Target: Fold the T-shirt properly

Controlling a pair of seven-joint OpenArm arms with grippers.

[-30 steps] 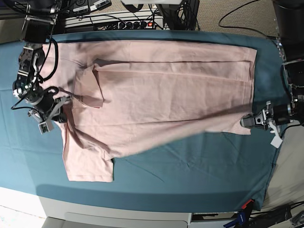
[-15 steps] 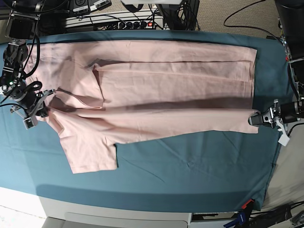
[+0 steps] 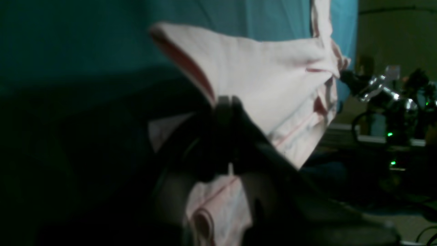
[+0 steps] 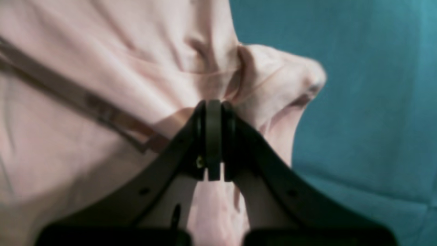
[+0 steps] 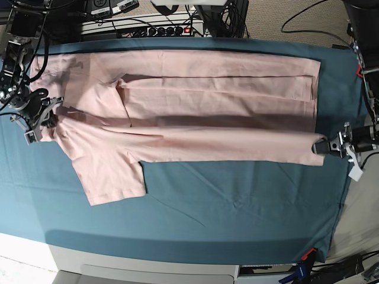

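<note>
Pincers, left (image 5: 323,145) and right (image 5: 48,116), are both clamping shirt (image 5: 213,112) edges; judging best: keeping fabric between them taut while laying it down.

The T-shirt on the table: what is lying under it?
Under the T-shirt lies the teal table cloth, which shows on all sides around it. Whatever is beneath the cloth is covered. Both ends are pinched by the left gripper and right gripper.
</note>
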